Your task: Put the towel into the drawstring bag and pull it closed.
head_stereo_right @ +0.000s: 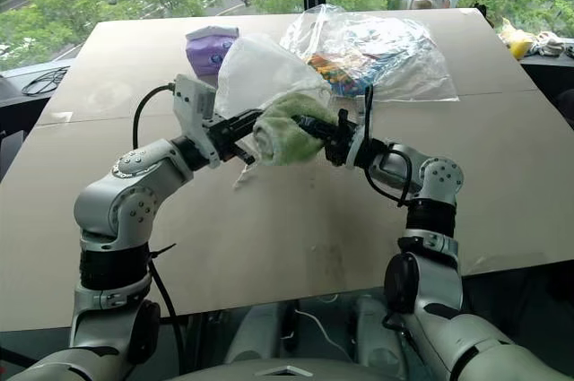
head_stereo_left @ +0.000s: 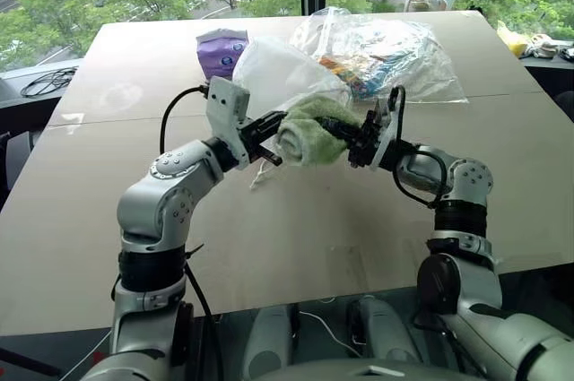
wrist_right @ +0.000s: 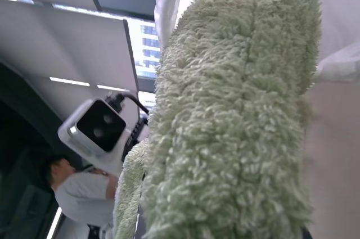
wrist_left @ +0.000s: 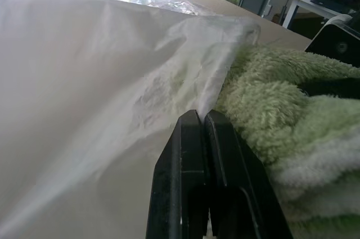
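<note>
Stuffing is under way: above the table (head_stereo_left: 296,246), the left gripper (head_stereo_left: 269,134) pinches the drawstring bag (head_stereo_left: 273,72) at its mouth while the right gripper (head_stereo_left: 352,137), clamped on the towel (head_stereo_left: 309,134), must push it deeper inside.

Both tools clamped, left tool (head_stereo_left: 269,134), right tool (head_stereo_left: 345,134)

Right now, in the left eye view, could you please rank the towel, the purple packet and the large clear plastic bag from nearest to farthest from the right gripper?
From the right gripper:
1. The towel, held in it, stuffed at the drawstring bag's mouth.
2. The large clear plastic bag, just behind it on the table.
3. The purple packet, farthest, back towards the robot's left.
</note>
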### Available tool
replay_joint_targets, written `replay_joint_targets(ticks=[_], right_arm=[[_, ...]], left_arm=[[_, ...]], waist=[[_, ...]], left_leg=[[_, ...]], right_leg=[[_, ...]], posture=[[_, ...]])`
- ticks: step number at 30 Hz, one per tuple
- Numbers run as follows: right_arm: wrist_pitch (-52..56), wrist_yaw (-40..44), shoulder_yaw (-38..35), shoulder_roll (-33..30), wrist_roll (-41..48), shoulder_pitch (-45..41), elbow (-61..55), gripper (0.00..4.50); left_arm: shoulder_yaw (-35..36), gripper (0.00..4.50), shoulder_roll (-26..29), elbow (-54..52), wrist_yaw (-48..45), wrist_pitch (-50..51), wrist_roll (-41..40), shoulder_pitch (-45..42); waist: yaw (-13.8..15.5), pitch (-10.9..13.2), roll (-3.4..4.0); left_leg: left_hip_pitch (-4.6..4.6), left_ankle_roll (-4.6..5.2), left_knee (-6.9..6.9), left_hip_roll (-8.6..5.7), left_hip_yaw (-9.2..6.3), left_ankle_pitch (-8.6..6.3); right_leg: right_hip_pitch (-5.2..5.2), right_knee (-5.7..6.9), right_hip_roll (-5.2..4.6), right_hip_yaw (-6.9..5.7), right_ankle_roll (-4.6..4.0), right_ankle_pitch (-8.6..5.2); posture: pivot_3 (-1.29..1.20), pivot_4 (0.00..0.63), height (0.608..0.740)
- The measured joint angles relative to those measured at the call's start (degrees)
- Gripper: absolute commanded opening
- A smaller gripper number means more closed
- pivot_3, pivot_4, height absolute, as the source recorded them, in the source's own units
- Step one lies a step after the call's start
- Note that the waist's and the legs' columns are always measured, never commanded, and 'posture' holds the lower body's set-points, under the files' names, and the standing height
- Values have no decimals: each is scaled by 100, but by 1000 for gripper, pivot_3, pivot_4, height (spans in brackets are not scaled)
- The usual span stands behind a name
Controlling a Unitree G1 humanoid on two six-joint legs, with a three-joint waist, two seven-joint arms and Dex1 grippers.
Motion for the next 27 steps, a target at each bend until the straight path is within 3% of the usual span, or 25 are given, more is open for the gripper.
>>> replay_joint_targets(ticks=[4, 11, 16, 21, 27], right_arm=[[-548, -658, -329, 217, 673, -7, 152, 13], [-809, -1026, 78, 372, 804, 235, -105, 13], [-879, -898, 542, 153, 539, 360, -329, 13], [-585, -72, 1742, -486, -375, 715, -1055, 13], [-1567, -285, 1140, 91, -302, 372, -683, 13]], left_arm=[[-71, 0, 0, -8, 11, 2, -4, 20], [-86, 0, 23, -67, 10, 112, -120, -29], [28, 0, 21, -67, -8, 244, -440, -186], [56, 0, 158, -67, -163, 255, -606, -204], [-46, 0, 168, -180, -276, 323, -825, -103]], waist=[[-7, 1, 1], [-17, 1, 2], [-13, 1, 2], [-20, 1, 2], [-4, 3, 4]], left_leg=[[-1, 0, -1, 0, 2, 0], [0, 0, -3, 2, -1, 0], [0, 0, -2, 1, 1, 0], [0, 0, -4, 0, 0, 0], [2, 0, -2, 6, -5, 0]], right_leg=[[0, -1, 0, 2, 0, 0], [-1, -1, 0, 1, 0, 0], [0, -2, -1, 5, 0, 0], [-1, -4, 2, 5, 0, -1], [-1, -1, 19, 4, -3, 1]], posture=[[0, 150, 740], [0, 150, 740], [0, 150, 740], [0, 150, 740], [0, 150, 740]])
